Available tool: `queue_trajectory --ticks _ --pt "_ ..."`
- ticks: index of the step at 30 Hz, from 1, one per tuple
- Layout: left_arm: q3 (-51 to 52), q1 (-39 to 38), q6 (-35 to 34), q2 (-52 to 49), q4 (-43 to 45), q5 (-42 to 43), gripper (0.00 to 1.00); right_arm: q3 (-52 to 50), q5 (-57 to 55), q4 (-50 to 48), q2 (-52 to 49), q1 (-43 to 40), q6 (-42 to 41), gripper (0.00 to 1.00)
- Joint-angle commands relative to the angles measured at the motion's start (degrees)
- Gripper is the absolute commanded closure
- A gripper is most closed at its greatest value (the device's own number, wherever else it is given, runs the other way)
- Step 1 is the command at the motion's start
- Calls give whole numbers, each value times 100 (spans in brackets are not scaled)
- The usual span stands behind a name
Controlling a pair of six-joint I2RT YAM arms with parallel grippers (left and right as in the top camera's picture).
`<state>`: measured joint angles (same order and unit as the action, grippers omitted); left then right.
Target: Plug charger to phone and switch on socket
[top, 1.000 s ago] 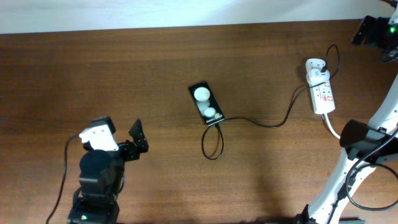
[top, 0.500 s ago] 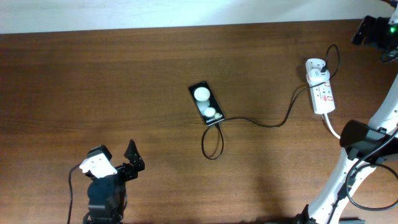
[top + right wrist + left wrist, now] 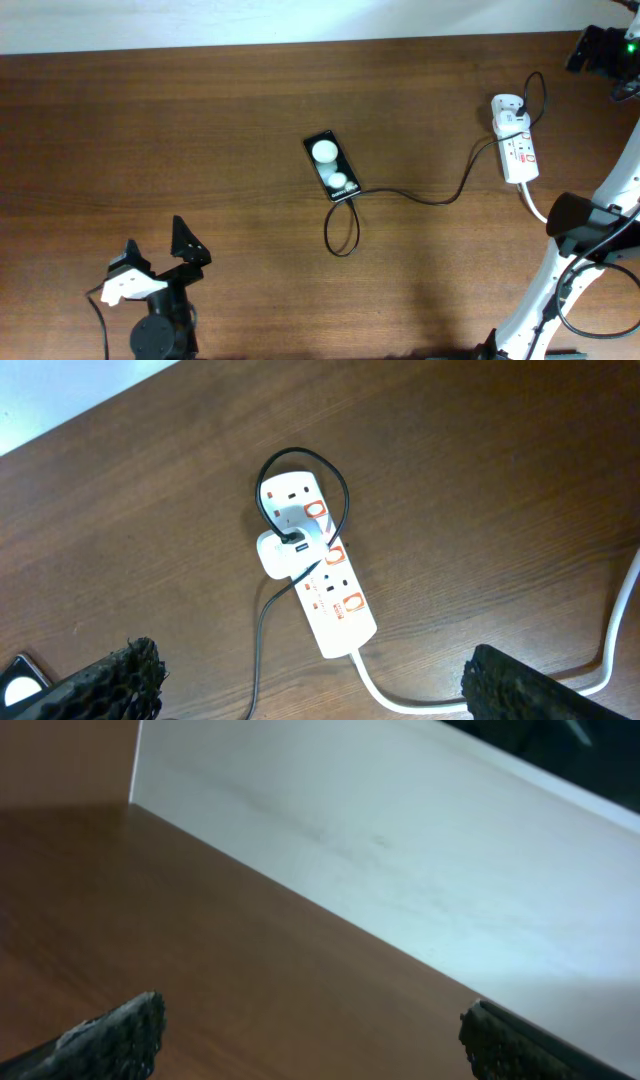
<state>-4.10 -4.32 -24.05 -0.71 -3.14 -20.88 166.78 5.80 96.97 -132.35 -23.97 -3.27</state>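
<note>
- My left gripper [image 3: 154,234] is spread wide and holds nothing. It sits near the front left of the brown wooden table [image 3: 200,120], well apart from everything else.
- My right gripper [image 3: 310,685] is spread wide too, with nothing in it. It hangs above the long white power strip [image 3: 333,592] with red marks.
- The small shiny black phone [image 3: 331,166] lies flat in the middle of the table.
- The thin black charger cable [image 3: 420,198] runs from the white adapter block [image 3: 285,552] on the strip to the phone. It loops just beside the phone. Its end touches the phone's near edge, but I cannot tell if it is pushed in.
- A thick white cord [image 3: 400,695] comes off the strip's end.
</note>
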Motion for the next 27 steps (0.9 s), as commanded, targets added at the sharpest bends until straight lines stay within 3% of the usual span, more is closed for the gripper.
queue_trajectory --ticks 1,12,27 --pt "358 37 17 42 11 -98 1 59 -48 35 127 -2 -44 1" --pt "352 35 2656 42 -149 1600 1 59 -48 35 127 0 -44 1" --pt "352 35 2671 37 -142 1665 1 59 -48 33 127 -2 -44 1"
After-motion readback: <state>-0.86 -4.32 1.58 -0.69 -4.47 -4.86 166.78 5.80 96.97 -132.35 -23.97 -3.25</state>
